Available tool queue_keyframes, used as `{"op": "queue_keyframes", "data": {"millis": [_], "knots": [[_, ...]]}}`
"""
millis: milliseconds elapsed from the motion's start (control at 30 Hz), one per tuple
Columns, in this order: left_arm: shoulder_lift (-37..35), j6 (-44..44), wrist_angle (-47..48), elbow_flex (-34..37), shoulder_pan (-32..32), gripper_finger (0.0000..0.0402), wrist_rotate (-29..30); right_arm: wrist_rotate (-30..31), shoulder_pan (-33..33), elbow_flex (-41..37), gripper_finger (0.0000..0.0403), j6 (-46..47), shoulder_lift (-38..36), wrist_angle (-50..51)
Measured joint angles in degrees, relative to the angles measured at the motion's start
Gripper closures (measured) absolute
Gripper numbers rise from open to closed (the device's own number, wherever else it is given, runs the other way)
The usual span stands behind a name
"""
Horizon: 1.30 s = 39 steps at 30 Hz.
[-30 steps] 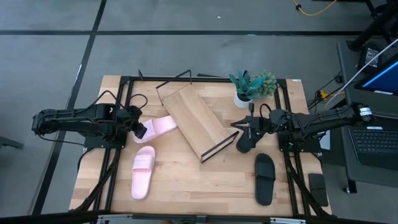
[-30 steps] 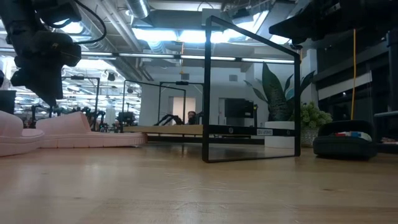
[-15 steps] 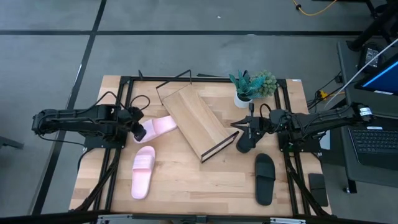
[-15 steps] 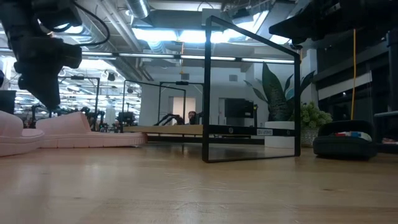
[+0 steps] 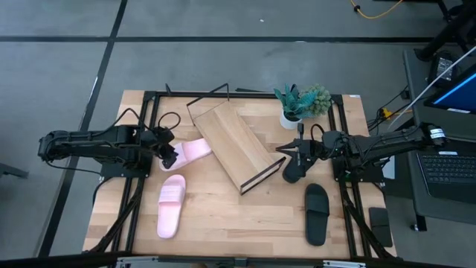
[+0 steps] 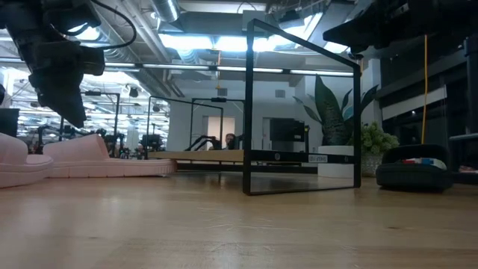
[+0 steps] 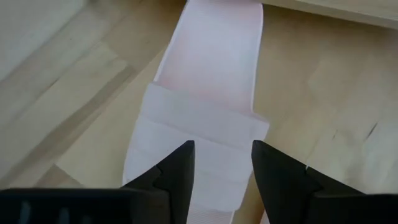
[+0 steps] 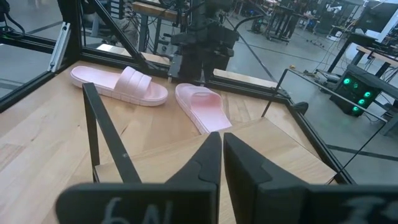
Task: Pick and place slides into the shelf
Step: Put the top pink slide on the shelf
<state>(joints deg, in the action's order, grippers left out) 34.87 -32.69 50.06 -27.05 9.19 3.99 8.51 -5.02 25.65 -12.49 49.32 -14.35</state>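
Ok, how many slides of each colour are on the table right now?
Pink slides: 2
Black slides: 2, one partly under the right arm
Total: 4

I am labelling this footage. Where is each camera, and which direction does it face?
High: overhead, facing down; both arms, shelf.
Low: tabletop height, facing across; left end effector hangs over a pink slide.
Left wrist: open fingers above that slide.
Right wrist: shut end effector facing the shelf; also shows both pink slides.
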Motion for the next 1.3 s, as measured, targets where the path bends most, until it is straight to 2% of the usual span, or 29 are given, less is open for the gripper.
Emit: {"op": "queue_keyframes", "data": {"millis": [400, 567, 767, 967, 1100, 1300], "knots": [[0.00, -13.30, 0.51, 0.00, -0.02, 0.0250, -0.97, 0.00, 0.00, 0.00, 0.0382, 0.00, 0.00, -0.02], [0.00, -14.76, 0.48, 0.00, -0.02, 0.0250, -2.10, 0.00, 0.00, 0.00, 0.0382, 0.00, 0.00, 0.00], [0.00, -9.01, -0.15, 0.00, -0.02, 0.0250, -1.53, -0.01, 0.00, 0.00, 0.0382, 0.00, 0.00, 0.00], [0.04, -1.28, -8.22, 0.00, -0.02, 0.0250, -1.54, 0.00, 0.02, 0.00, 0.0382, 0.00, 0.00, 0.00], [0.09, 1.71, -12.30, 0.00, -0.02, 0.0250, -1.97, 0.00, 0.00, 0.00, 0.0382, -0.02, 0.00, 0.00], [3.15, 2.90, -12.79, -0.02, 0.03, 0.0250, -2.14, -0.01, 0.00, 0.00, 0.0382, -0.02, 0.00, 0.00]]}}
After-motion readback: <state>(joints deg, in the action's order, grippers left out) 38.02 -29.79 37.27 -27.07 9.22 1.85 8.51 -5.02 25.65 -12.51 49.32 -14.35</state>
